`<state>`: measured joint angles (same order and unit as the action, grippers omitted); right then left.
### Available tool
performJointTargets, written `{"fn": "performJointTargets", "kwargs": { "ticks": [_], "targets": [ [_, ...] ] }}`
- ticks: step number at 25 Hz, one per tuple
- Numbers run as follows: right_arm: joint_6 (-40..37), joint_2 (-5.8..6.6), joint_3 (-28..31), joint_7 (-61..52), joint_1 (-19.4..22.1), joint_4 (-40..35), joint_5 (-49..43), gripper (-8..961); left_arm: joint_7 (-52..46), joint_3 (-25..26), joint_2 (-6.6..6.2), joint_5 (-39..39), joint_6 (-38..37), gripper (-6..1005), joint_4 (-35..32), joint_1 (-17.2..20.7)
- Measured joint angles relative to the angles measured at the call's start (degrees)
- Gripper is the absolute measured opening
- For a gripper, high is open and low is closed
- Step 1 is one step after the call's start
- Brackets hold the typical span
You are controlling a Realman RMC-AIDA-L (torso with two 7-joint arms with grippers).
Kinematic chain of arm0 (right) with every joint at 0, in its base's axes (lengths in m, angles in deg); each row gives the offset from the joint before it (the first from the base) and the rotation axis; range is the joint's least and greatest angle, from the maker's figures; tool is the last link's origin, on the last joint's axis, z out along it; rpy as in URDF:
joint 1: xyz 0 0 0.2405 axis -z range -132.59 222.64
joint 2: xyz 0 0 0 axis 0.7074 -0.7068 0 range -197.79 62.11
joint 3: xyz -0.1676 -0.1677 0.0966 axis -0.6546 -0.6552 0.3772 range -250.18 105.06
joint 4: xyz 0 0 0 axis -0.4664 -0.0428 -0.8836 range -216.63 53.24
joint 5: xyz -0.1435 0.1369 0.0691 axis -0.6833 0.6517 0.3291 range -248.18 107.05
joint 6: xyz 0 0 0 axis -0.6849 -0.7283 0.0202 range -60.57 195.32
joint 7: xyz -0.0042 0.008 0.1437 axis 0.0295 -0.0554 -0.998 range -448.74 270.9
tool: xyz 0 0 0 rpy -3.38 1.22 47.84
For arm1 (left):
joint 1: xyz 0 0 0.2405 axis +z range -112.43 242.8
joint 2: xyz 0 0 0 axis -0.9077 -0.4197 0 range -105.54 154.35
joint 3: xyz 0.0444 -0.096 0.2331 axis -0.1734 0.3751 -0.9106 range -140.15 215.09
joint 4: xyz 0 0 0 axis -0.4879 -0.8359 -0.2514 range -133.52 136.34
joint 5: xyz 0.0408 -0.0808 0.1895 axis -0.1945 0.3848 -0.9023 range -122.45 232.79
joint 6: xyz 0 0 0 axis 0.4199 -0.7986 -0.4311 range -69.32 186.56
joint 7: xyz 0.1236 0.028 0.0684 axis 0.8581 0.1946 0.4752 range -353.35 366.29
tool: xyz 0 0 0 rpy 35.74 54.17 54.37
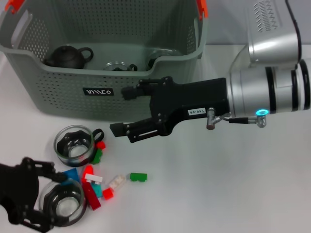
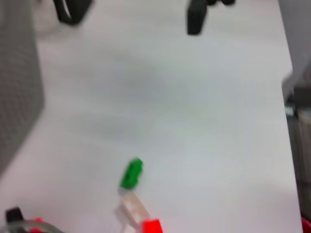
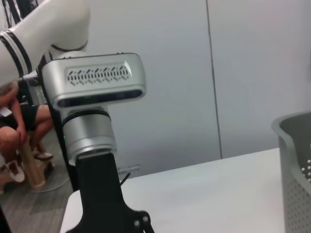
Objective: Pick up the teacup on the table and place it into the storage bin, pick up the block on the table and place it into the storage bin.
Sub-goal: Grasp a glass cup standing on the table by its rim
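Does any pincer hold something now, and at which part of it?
The left pincer is open and empty above the near glass teacup. The right pincer is open and empty.

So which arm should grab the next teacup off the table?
Left, probably. The left tool is already above the near glass teacup, while the right tool hangs open in front of the storage bin, holding nothing.

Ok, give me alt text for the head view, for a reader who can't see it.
The left gripper hovers open above a glass teacup at the table's near edge, beside a second glass teacup and scattered coloured blocks. The right gripper hovers open in front of the grey-green storage bin, which holds a dark teapot.
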<state>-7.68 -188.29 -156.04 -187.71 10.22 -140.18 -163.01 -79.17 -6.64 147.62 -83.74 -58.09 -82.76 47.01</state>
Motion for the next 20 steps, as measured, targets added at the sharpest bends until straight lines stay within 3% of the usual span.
{"fn": "performJointTargets", "kwargs": {
  "ticks": [3,11,20],
  "targets": [
    [-0.1,-0.03,-0.1,2.1,-1.6,3.2,1.3,940,-3.1,-3.8,0.68,-2.5,0.0,885,-2.7,0.3],
    [0.3,0.29,0.4,5.5,-3.6,5.0,1.1,940,-13.8,-14.1,1.08,-5.3,1.2,885,-3.5,0.0],
    [-1.0,0.57,0.5,7.7,-3.6,5.5,-0.2,940,-21.6,-17.1,1.13,-8.4,6.7,885,0.7,-1.1]
  ]
}}
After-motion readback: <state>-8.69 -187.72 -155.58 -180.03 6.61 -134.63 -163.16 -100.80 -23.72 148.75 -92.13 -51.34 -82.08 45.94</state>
